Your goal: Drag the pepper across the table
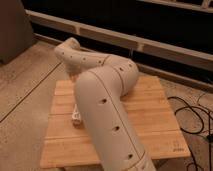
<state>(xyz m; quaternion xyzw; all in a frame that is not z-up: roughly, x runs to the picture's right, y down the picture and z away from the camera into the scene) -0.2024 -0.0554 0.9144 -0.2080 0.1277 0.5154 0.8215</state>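
the robot's big cream arm (107, 107) fills the middle of the view, rising from the near edge and folding back over the slatted wooden table (155, 125). its far link reaches toward the far left corner of the tabletop. the gripper is hidden behind that far link and cannot be seen; its fingers are shut, and what if anything they hold cannot be told from here. the pepper cannot be seen anywhere on the bare wood, so it is either behind the arm or out of sight. a white bottle (76, 115) pokes out just left of the arm, lying on the left half of the table. dark cables (192, 117) trail on the floor to the right, beside the table's right edge.
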